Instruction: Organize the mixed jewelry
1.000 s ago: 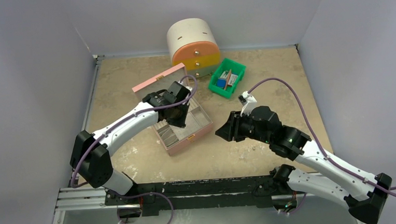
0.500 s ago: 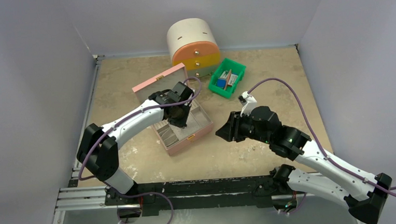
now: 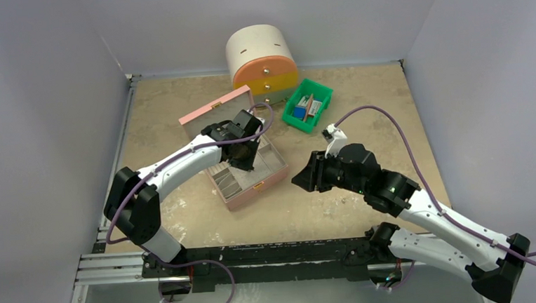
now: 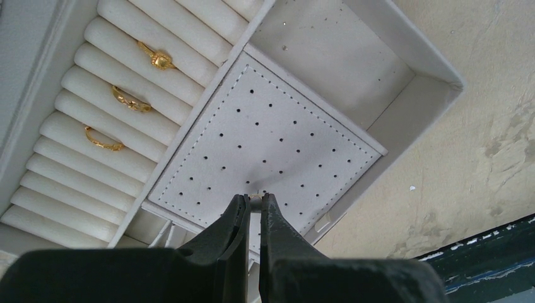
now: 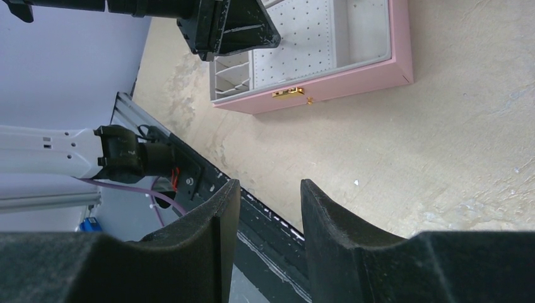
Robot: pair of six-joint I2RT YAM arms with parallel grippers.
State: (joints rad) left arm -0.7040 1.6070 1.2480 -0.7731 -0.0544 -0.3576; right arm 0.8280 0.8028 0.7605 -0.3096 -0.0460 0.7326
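The left hand (image 4: 255, 197) is hanging low over the open pink rectangular jewelry box (image 3: 252, 194) on the beige, stone-patterned tabletop (image 3: 361, 118). Its two dark fingers are squeezing together on a tiny stud (image 4: 255, 201), which is too small for me to make out its colour. The tips are pressing that stud down at the near edge of the white stitched pad dotted with small holes (image 4: 271, 139), and the pad is dimpling a little just ahead of them. To the pad's left in the wrist view, three small gold-coloured rings (image 4: 131, 101) are sitting tucked into the grooves between the white padded rolls (image 4: 76, 158). They are lined up one behind another and lying well clear of the fingers. The right hand (image 5: 265, 189) is hovering over bare tabletop to the right of the box, apart from it. Its thick black jaws are standing apart with nothing between them. From there it is facing the box's front wall, where the little gold clasp (image 5: 288, 93) is showing.
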